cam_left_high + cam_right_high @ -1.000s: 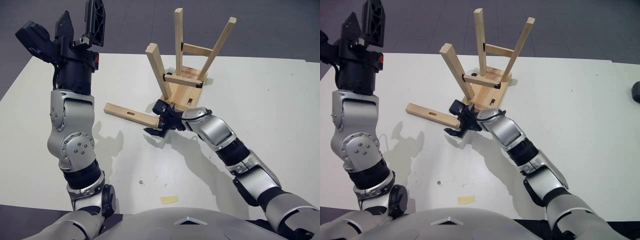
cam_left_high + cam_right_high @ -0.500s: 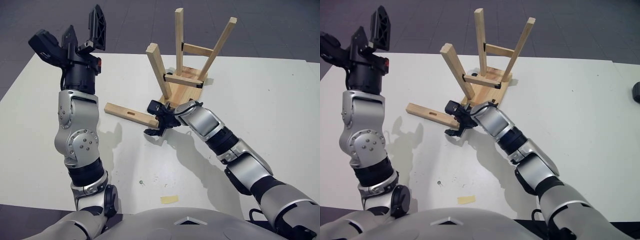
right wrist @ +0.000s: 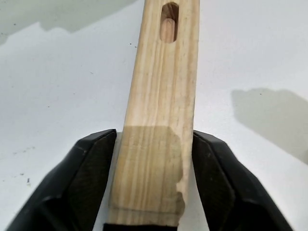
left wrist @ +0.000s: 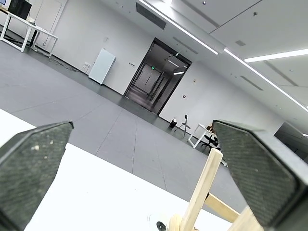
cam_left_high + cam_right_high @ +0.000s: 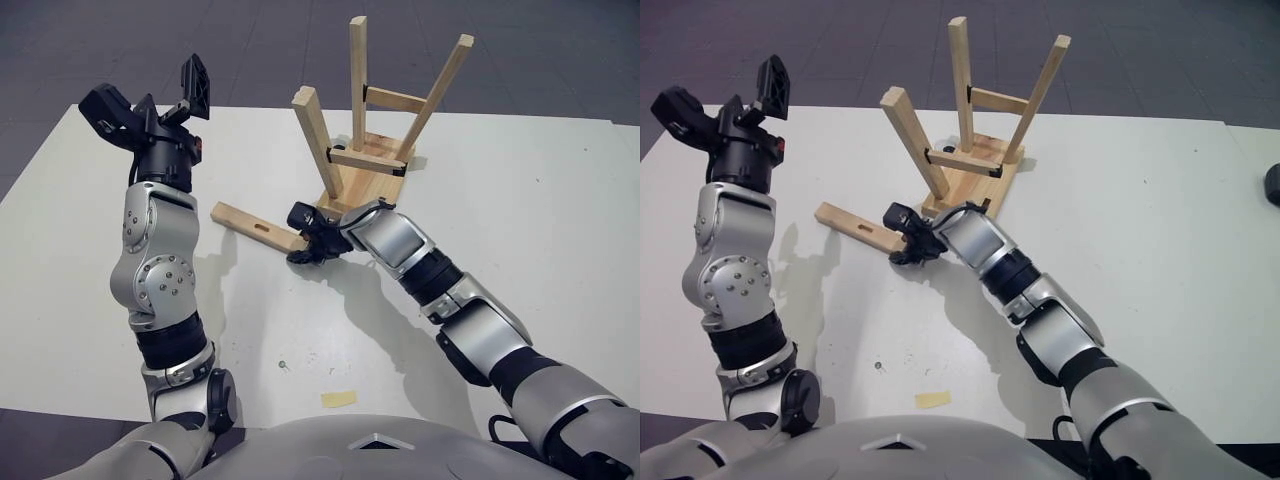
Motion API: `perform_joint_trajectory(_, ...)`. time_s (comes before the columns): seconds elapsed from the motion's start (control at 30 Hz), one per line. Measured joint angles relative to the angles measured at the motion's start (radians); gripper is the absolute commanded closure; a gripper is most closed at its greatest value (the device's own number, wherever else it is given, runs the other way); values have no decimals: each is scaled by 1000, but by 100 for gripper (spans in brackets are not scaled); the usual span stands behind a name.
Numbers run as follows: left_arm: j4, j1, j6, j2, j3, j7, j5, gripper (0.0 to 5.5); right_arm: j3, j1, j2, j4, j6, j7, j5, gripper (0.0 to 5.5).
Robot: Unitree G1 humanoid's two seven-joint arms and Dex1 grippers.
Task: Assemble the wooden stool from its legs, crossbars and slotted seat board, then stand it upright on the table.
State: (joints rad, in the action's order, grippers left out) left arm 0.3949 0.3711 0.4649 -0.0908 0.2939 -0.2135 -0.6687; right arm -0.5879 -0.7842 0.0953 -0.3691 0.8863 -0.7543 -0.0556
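Observation:
The stool lies upside down at the back middle of the table: its seat board is flat, with three legs pointing up and crossbars between them. A loose leg with a slot lies on the table just left of the seat. My right gripper is at the end of that leg nearest the stool. In the right wrist view its fingers press both sides of the leg. My left gripper is raised over the table's far left, open with nothing in it, with the stool's legs beyond.
The white table has free room to the right and in front. A yellow scrap and a tiny speck lie near the front edge. A dark object sits at the table's right edge.
My right gripper moved left onto the end of the loose leg and closed around it. My left arm lowered and moved slightly right and back toward me, its gripper staying open.

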Motion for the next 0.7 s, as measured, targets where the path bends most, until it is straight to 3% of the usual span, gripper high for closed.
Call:
perform_joint_trajectory(0.07, -1, 0, 6, 0, 0, -5, 0, 10, -11, 5, 8, 18, -4, -5, 12, 345)
perform_joint_trajectory(0.2, -12, -3, 37, 0, 11, -29, 1, 10, -8, 64, 41, 113, -72, -32, 14, 345)
perform_joint_trajectory(0.37, 16, -90, 169, -10, 50, -50, -71, 10, 73, 85, 37, 175, -215, 2, 9, 345)
perform_joint_trajectory(0.5, 96, -172, 269, -8, 136, -73, -324, 10, 144, 99, 36, 233, -269, 21, -14, 345)
perform_joint_trajectory(0.7, 122, -102, 252, -10, 194, -210, -619, 10, 188, 161, 25, 256, -382, 98, -8, 345)
